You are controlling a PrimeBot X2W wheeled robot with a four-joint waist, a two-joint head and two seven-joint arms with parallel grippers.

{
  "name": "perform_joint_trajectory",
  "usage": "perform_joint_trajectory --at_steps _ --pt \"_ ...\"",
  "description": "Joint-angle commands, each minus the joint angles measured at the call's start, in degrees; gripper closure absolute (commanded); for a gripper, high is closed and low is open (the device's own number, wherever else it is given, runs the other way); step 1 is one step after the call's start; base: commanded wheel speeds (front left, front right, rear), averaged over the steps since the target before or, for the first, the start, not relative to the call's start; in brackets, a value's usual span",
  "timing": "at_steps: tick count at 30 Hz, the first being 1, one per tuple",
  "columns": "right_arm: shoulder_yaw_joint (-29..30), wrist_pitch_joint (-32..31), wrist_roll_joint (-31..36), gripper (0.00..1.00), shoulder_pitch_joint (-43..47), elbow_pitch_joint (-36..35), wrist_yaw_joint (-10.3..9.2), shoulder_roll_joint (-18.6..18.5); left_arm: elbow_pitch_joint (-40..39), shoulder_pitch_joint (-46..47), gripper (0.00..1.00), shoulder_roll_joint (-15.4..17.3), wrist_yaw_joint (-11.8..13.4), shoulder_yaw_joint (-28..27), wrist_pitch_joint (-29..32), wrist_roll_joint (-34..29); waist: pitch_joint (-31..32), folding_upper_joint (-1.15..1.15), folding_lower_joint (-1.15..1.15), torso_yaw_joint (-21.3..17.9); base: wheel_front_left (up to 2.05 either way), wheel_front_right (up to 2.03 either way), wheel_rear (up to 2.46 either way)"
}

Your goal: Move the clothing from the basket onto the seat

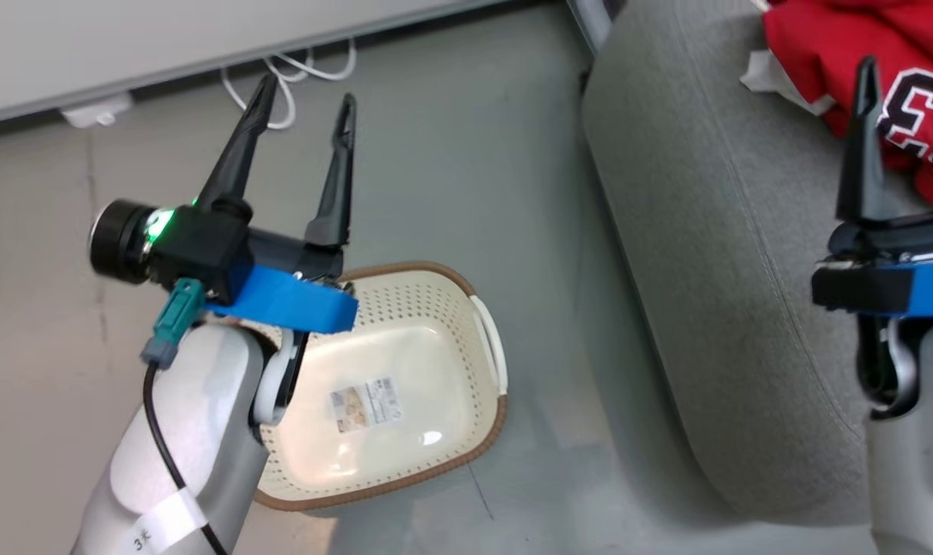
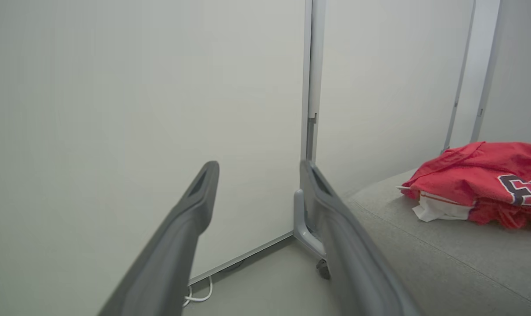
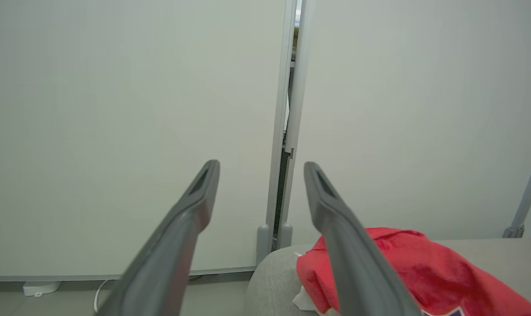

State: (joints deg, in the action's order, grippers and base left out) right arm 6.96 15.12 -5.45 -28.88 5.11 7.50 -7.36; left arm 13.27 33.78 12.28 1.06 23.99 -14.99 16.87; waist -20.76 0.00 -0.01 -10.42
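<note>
Clothing (image 1: 837, 54) lies in a red heap on the seat (image 1: 713, 270), jersey numerals showing, and the basket (image 1: 405, 362) on the floor beside the seat is bare. My right pincer (image 1: 910, 60) stands wide over the heap, gripping nothing. My left pincer (image 1: 308, 89) is wide too, above the basket. I judge the fabric light, limp and a little slick. Should it need shifting, I'd pinch deep into a raised fold, never a flat patch.

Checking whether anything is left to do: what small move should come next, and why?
Probably just draw the right tool back from the clothing: its jaws stand open, the clothing lies on the seat, and the basket holds no garment.
</note>
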Motion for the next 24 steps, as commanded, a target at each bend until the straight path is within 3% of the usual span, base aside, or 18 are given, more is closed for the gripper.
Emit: perform_joint_trajectory --at_steps 1,11,24 --pt "-1.19 0.04 0.08 0.00 1.80 0.51 -0.01 0.70 0.03 -2.52 0.00 -0.47 0.08 -2.35 -0.28 -1.04 3.47 0.00 0.01 3.23 0.00 0.00 0.00" --pt "-3.24 0.04 -0.47 0.00 6.58 3.45 -0.01 2.24 0.22 -10.07 0.00 -3.57 -1.78 -11.50 -0.28 -3.52 7.98 0.00 0.01 7.34 0.00 0.00 0.00" --pt "-3.68 0.04 -1.50 0.00 14.76 5.84 -0.01 3.82 1.28 -19.09 0.00 -7.95 -5.69 -20.16 -0.28 -6.84 11.62 0.00 0.01 9.55 0.00 0.00 0.00"
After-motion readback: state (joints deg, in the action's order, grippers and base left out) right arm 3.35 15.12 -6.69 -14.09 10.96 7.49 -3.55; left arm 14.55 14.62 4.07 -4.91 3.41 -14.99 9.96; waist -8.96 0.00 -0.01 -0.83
